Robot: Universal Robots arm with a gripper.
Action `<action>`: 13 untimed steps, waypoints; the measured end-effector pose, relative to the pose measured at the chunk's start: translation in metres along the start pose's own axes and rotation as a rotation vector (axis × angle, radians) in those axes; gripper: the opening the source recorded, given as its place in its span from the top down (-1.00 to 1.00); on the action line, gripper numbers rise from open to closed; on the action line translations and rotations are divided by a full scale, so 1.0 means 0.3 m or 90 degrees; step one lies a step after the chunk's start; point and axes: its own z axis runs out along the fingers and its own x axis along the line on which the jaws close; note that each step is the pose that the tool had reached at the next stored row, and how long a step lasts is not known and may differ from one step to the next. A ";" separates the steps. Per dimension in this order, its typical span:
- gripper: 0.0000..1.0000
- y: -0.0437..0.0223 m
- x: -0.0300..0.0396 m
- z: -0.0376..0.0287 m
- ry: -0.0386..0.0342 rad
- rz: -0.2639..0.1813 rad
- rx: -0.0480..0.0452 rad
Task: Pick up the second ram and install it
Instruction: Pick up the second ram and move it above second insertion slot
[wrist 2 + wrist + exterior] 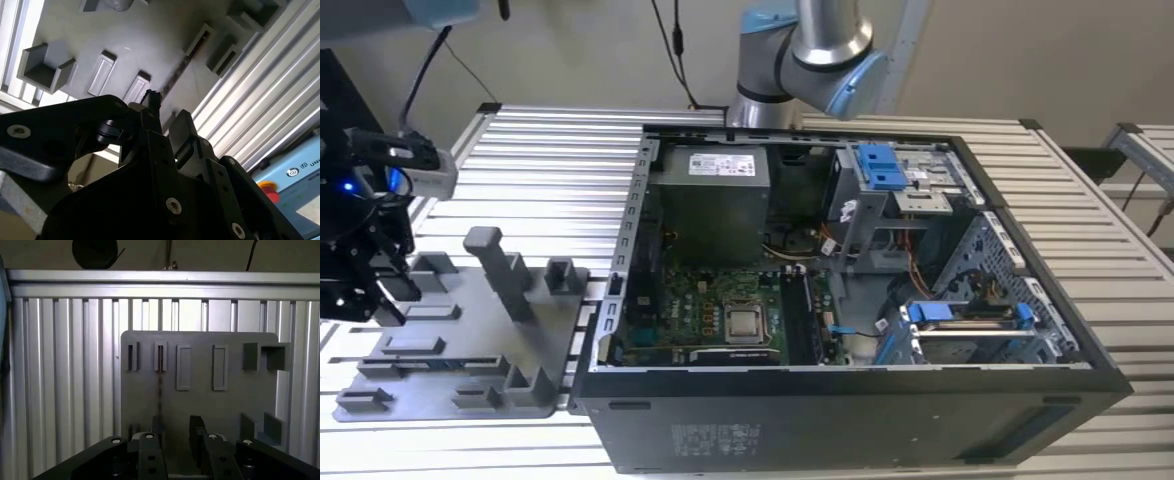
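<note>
— Our gripper (pixel 173 429) hangs with its fingers parted, nothing between them.
— And the second ram (pixel 160 380)?
— We see it edge-on in a slot of the grey holder plate (pixel 230 405), on the ribbed table (pixel 60 370).

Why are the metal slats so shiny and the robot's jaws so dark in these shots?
Second wrist view: the table slats throw back bright streaks, a soft glare sits on the grey plate, and the jaws are in shadow. First wrist view: same shiny slats, jaws dark against the plate. Exterior view: light is even, though the case interior lies in shade.
</note>
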 end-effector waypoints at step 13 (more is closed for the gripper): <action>0.28 0.002 0.021 0.069 -0.0001 -0.002 0.0081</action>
